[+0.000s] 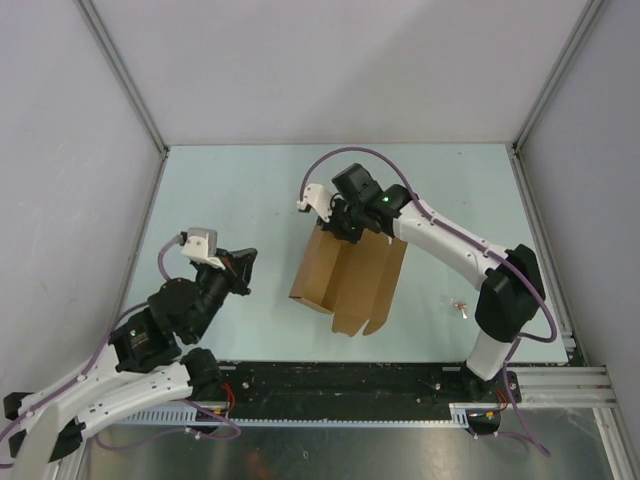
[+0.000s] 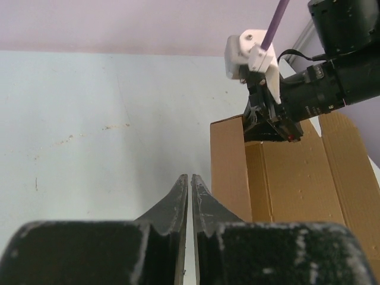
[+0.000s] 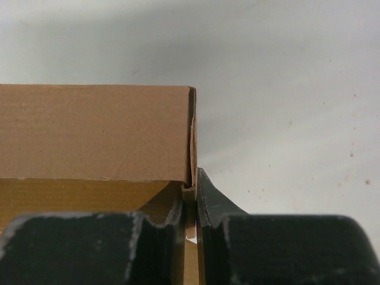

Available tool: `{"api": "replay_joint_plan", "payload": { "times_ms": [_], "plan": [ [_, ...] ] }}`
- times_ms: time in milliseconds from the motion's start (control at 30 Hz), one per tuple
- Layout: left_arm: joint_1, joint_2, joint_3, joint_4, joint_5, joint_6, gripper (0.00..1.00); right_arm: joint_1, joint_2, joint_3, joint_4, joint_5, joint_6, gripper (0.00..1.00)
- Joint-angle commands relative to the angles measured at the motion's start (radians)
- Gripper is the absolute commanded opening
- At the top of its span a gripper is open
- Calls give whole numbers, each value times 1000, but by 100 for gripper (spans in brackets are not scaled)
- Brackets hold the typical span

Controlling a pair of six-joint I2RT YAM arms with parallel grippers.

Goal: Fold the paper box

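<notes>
Box (image 1: 350, 280): one, middle of desk (image 1: 230, 190). Grippers: two, left gripper (image 1: 246, 262) and right gripper (image 1: 332, 226). White cameras (image 1: 200, 241): two, one per wrist. Small bit (image 1: 461, 306): one, near desk's right edge; kind unclear.

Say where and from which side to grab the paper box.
Pinch the raised left panel of the paper box at its near end, from the near left: thin and upright, it suits the jaws; the right gripper clamps the far end.

the paper box (image 1: 352, 278) sits right of the left fingers (image 2: 179, 205).
</notes>
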Motion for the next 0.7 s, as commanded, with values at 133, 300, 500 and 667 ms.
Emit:
{"api": "replay_joint_plan", "payload": {
  "times_ms": [133, 300, 500, 667],
  "plan": [
    [5, -23, 98, -82, 14, -23, 10, 74, 72, 135, -328, 167, -250, 0],
    [5, -27, 140, -98, 21, -20, 9, 110, 99, 124, -362, 167, -405, 0],
    [5, -33, 167, -114, 21, -13, 9, 139, 136, 98, -406, 168, -588, 0],
    [5, -38, 173, -122, 16, -18, 8, 185, 187, 87, -400, 251, -651, 0]
  ]
}}
